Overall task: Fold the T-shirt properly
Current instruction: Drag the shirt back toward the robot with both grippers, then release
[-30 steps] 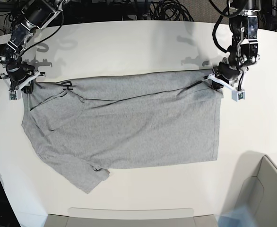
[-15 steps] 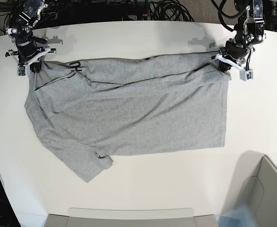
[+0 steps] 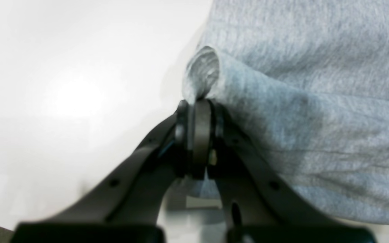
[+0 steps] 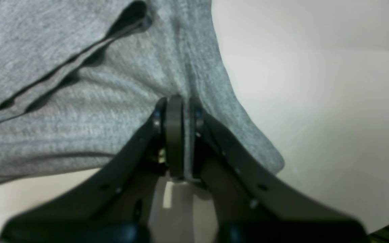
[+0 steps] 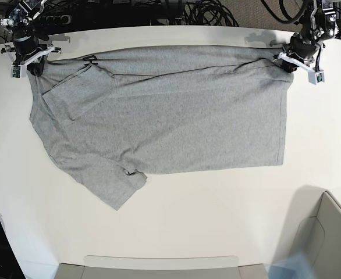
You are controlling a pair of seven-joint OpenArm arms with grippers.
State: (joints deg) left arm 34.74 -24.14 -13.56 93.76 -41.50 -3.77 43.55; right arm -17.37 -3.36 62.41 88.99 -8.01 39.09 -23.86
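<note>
Both pincers clamped tight on the light heather-grey cotton T-shirt (image 5: 164, 116): left pincer (image 5: 291, 61) on a hem corner, right pincer (image 5: 32, 63) at the shoulder end. Vs a sec ago, shirt's been dragged toward the white counter's (image 5: 217, 232) far edge; top edge now taut, straighter. Body lies flat, one sleeve sticking out near side. Prob. spreading before 1st fold.
</note>
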